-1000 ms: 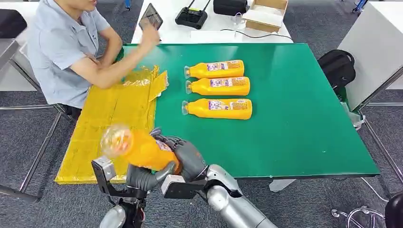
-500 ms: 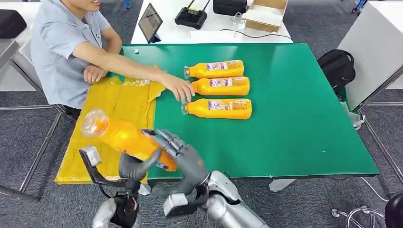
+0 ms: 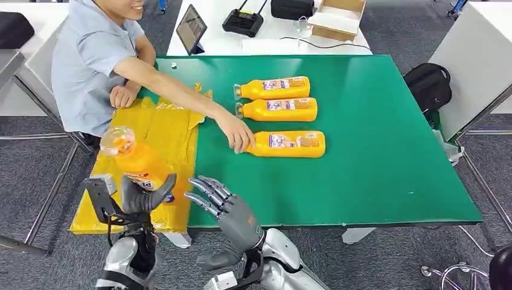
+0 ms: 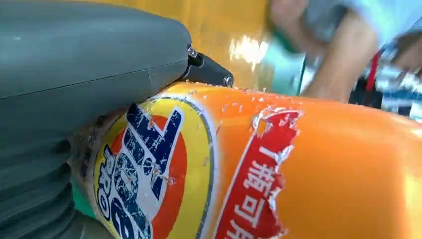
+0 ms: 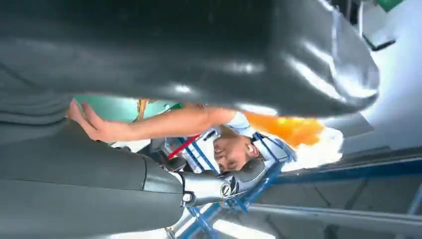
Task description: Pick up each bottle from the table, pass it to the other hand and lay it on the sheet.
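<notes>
My left hand (image 3: 144,194) grips an orange detergent bottle (image 3: 134,160) above the near end of the yellow sheet (image 3: 142,158), cap tilted up and to the left. Seen close in the left wrist view, the bottle's label (image 4: 189,174) lies against that hand (image 4: 74,99). My right hand (image 3: 232,211) hangs just right of the bottle, fingers spread, holding nothing; it also appears in the right wrist view (image 5: 149,164). Three more orange bottles lie on the green table (image 3: 374,163): far (image 3: 273,88), middle (image 3: 278,110) and near (image 3: 287,144).
A seated person at the table's left reaches across; their hand (image 3: 239,135) rests on the near bottle's cap end. A tablet (image 3: 191,28), a controller (image 3: 243,22) and a cardboard box (image 3: 338,18) sit on the white table behind. A black bag (image 3: 428,84) lies right of the table.
My right hand has let go of the bottle and opened. The left hand carried it left, over the sheet. The person's hand moved to the near bottle and shifted it slightly.
</notes>
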### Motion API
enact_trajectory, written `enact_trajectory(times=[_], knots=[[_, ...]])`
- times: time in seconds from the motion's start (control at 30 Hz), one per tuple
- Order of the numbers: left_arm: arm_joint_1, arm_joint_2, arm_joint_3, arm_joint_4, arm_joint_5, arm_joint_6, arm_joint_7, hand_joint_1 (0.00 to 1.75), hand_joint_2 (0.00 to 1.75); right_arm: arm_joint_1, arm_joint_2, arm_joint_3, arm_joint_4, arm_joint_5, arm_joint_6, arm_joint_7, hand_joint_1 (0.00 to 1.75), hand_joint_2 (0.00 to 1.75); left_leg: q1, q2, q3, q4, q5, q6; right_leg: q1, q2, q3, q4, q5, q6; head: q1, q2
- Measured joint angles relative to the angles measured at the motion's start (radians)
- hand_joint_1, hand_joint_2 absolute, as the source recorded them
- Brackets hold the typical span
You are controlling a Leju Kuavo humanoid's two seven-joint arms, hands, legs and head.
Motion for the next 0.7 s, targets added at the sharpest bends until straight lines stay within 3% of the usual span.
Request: enact_trajectory(times=[0.13, 0.27, 0.7], knots=[[-0.089, 0.051, 0.012, 0.115, -0.396, 0.040, 0.127, 1.75, 1.75, 0.019, 0.000, -0.015, -0.021, -0.031, 0.025, -0.016, 0.00, 0.00, 0.000, -0.001, 0.000, 0.000, 0.001, 0.000, 0.000, -0.001, 0.000, 0.000, 0.000, 0.000, 0.000, 0.000], [-0.179, 0.094, 0.018, 0.227, -0.559, 0.005, 0.214, 1.75, 1.75, 0.034, 0.003, -0.032, -0.039, -0.042, 0.048, -0.020, 0.00, 0.00, 0.000, 0.000, 0.000, 0.000, 0.001, 0.000, 0.000, 0.000, 0.000, 0.000, 0.001, 0.000, 0.000, 0.000], [-0.206, 0.101, 0.014, 0.266, -0.617, -0.014, 0.256, 1.75, 1.75, 0.036, 0.003, -0.037, -0.041, -0.043, 0.057, -0.021, 0.00, 0.00, 0.000, 0.000, 0.000, 0.000, 0.001, 0.000, 0.000, 0.000, 0.000, 0.000, 0.001, 0.000, 0.000, 0.000]])
